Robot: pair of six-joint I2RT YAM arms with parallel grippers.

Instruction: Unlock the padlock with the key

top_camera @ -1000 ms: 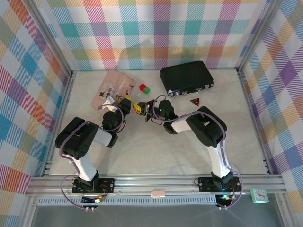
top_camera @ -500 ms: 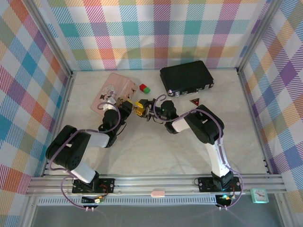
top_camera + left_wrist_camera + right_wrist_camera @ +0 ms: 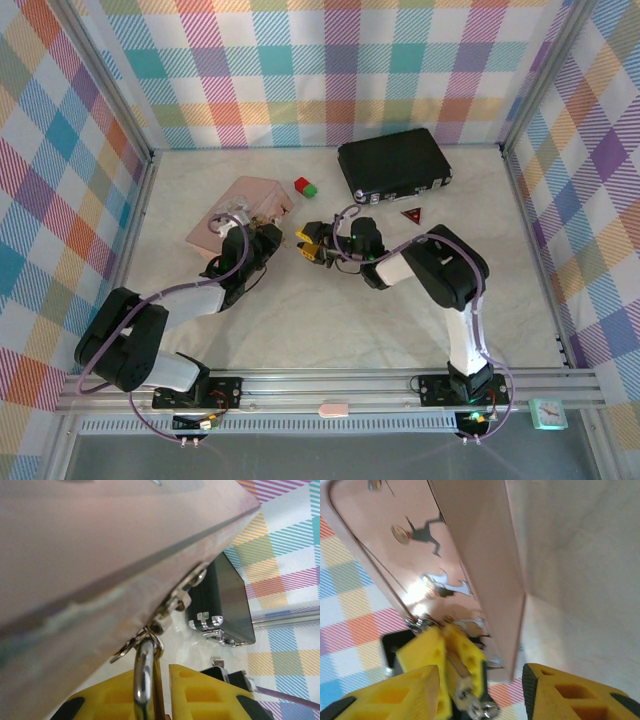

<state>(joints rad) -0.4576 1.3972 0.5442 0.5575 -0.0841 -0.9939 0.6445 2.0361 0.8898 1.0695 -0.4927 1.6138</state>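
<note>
On the marbled table (image 3: 330,320), left of centre, I clamp the padlock (image 3: 144,672) on the pink tin (image 3: 240,205) with the left gripper (image 3: 152,695) to steady it. The right gripper (image 3: 490,687) stands open alongside.

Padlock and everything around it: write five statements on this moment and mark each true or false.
1. The left gripper has its jaws shut on the padlock, at its silver shackle. True.
2. The shackle hangs clear of the pink tin. False: it is hooked through the hasp on the tin's edge.
3. The right gripper has its jaws open. True.
4. The black case lies with its lid open. False: it is closed, at the far side of the table.
5. The red cube and the green cube sit at opposite ends of the table. False: they sit side by side, between the tin and the case.
</note>
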